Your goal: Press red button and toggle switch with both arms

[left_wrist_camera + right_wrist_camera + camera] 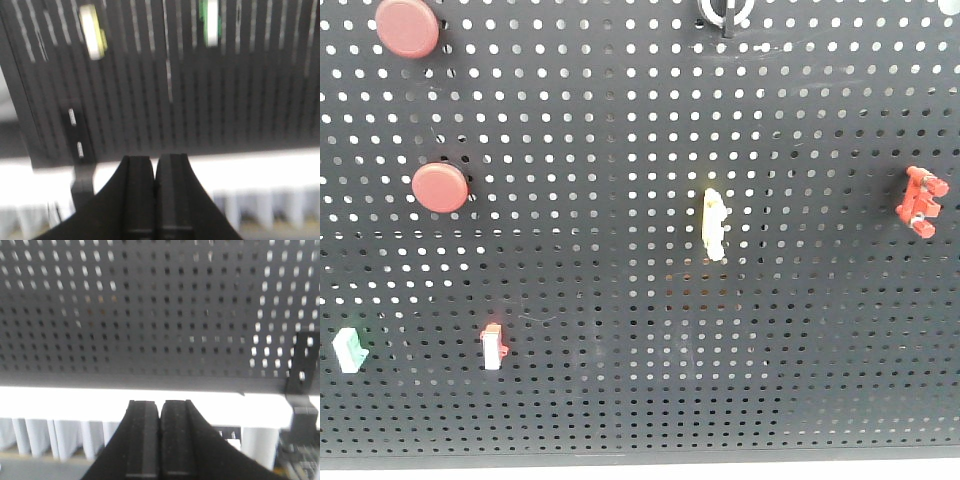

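On the front view we see a black pegboard standing upright, with two round red buttons on its left side, the upper red button and the lower red button, both caps facing out from the board. Near the middle sits the yellow switch, its long axis vertical. A red switch sits at the far right, tilted slightly. Our left gripper has its fingers pressed together on nothing, below the board's edge; its view is blurred and shows the yellow switch at upper left. Our right gripper is likewise closed and empty beneath the board.
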